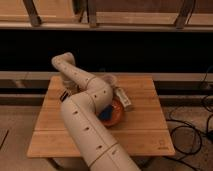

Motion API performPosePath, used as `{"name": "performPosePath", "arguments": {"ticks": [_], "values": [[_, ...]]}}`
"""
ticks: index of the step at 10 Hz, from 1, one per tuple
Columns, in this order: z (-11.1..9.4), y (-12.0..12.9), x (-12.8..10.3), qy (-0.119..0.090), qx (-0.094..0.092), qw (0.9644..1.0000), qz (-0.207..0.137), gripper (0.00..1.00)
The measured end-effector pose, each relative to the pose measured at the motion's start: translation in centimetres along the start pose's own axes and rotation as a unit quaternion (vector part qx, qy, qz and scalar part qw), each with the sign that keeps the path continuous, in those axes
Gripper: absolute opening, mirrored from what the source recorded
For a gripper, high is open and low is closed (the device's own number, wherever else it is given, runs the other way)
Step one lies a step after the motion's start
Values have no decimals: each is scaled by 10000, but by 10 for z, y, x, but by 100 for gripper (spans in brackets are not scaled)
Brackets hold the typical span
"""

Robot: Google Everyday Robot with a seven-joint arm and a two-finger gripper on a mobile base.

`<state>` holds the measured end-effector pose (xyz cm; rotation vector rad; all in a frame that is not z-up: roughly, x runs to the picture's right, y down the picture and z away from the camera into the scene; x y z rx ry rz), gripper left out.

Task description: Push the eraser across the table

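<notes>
Wooden table (pixel 142 131) has the gripper's black fingers above it near its left edge, mostly hidden behind the arm (pixel 87 125).

An orange round dish (pixel 119 116) sits near the middle of the tabletop (pixel 145 135), with a blue piece (pixel 106 115) lying in it, half hidden. A white oblong object (pixel 124 98) rests tilted on the dish's far rim. Black cables (pixel 192 125) trail over the pale floor (pixel 15 125) to the right. Behind runs a light wooden shelf with slanted struts (pixel 90 12) above a dark recess (pixel 150 50). The pincer (pixel 67 93) is low over the tabletop's far left part.
</notes>
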<state>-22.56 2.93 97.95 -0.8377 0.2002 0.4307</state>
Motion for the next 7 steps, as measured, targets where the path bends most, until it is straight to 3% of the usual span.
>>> {"name": "performPosePath", "arguments": {"ticks": [1, 2, 4, 6, 7], "values": [[-16, -3, -21, -463, 78, 9981, -394, 0], [-26, -3, -33, -748, 96, 9948, -683, 0], [-52, -3, -53, -1362, 157, 9825, -1259, 0], [-63, -6, -55, -1549, 212, 9777, -1403, 0], [-63, -5, -56, -1549, 211, 9777, -1403, 1]]}}
